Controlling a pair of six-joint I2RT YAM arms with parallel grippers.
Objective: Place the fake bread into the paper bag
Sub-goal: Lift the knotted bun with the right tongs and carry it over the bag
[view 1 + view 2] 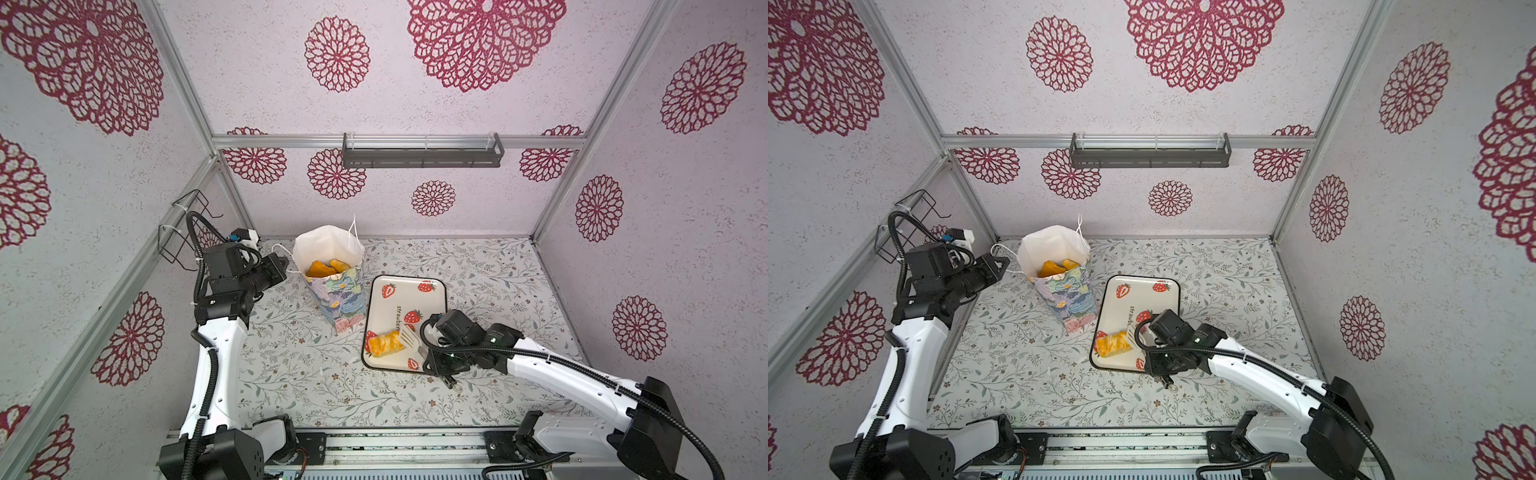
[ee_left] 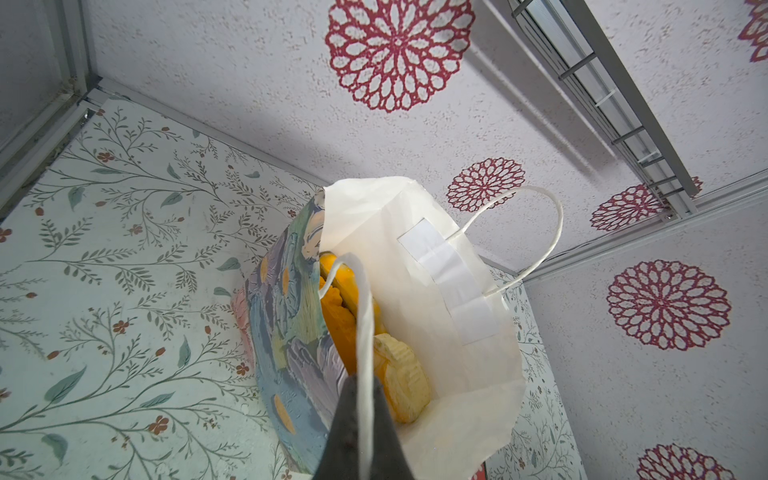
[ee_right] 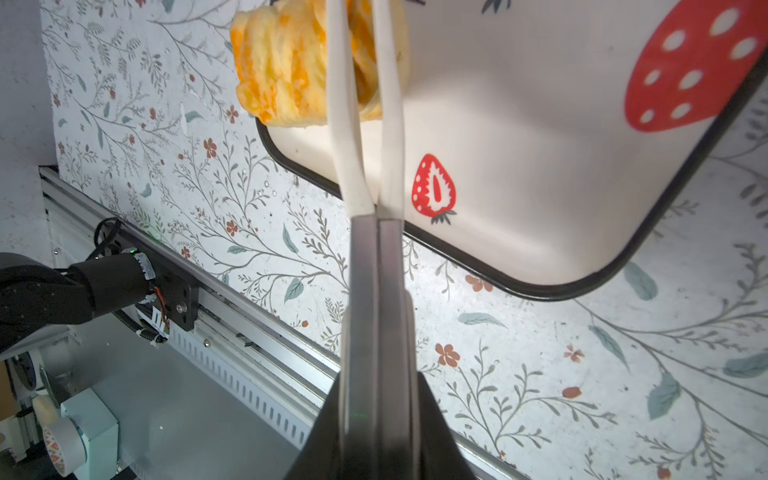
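The paper bag (image 1: 337, 300) (image 1: 1072, 300) stands upright left of centre, white inside with painted flowers outside. Several pieces of fake bread (image 1: 322, 268) (image 2: 341, 320) lie in it. My left gripper (image 1: 285, 266) (image 1: 1005, 264) (image 2: 362, 381) is shut on the bag's near cord handle (image 2: 364, 328). One flaky golden piece of fake bread (image 1: 384, 344) (image 1: 1111, 345) (image 3: 282, 62) lies on the strawberry tray (image 1: 415, 297) (image 3: 519, 166). My right gripper (image 1: 430, 356) (image 1: 1153, 354) (image 3: 374, 386) is shut on tongs (image 1: 409, 338) (image 3: 365, 124), and their white tips pinch that piece.
A grey shelf (image 1: 422, 151) hangs on the back wall. A black wire basket (image 1: 183, 228) is fixed to the left wall behind my left arm. The metal base rail (image 1: 395, 449) runs along the table's front edge.
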